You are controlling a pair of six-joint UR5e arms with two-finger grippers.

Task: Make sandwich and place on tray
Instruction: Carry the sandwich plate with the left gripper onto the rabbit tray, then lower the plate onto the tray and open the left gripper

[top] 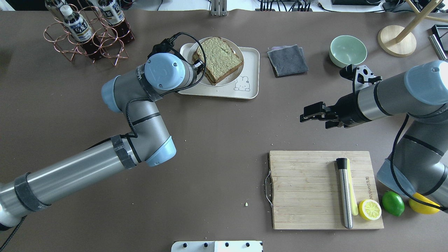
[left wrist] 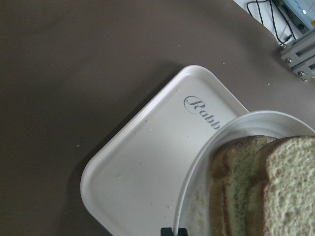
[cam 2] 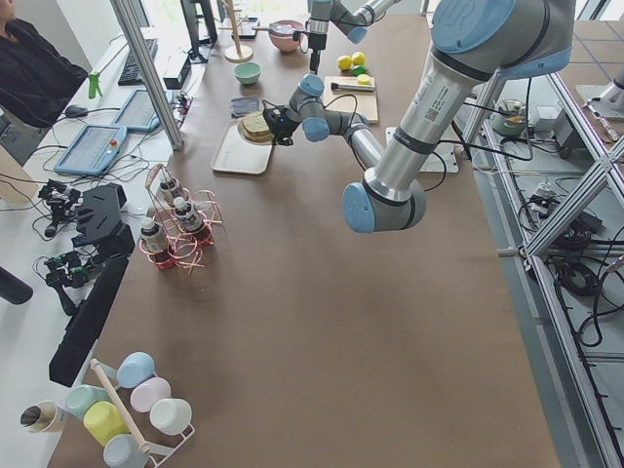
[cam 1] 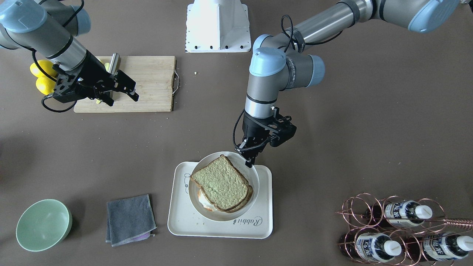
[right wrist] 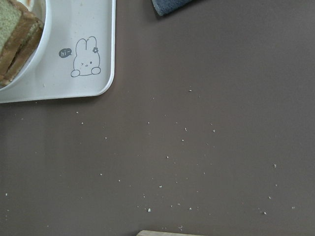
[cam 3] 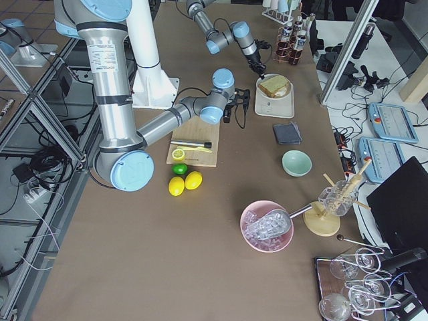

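Note:
The sandwich (cam 1: 221,183), two brown-crusted bread slices with a fried egg (cam 1: 204,204) showing at the edge, lies on a round white plate (cam 1: 230,216). The plate is held just above the cream tray (cam 1: 177,218) with "Rabbit" lettering. My left gripper (cam 1: 251,162) is shut on the plate's rim on the robot's side. In the left wrist view the fingertips (left wrist: 173,231) pinch the rim beside the sandwich (left wrist: 261,187) over the tray (left wrist: 142,162). My right gripper (cam 1: 122,96) is open and empty above the cutting board's front edge, far from the tray.
A wooden cutting board (cam 1: 147,83) with a metal tool and lemons beside it lies under the right arm. A green bowl (cam 1: 43,224) and a grey cloth (cam 1: 130,220) sit beside the tray. A copper bottle rack (cam 1: 399,229) stands on the other side.

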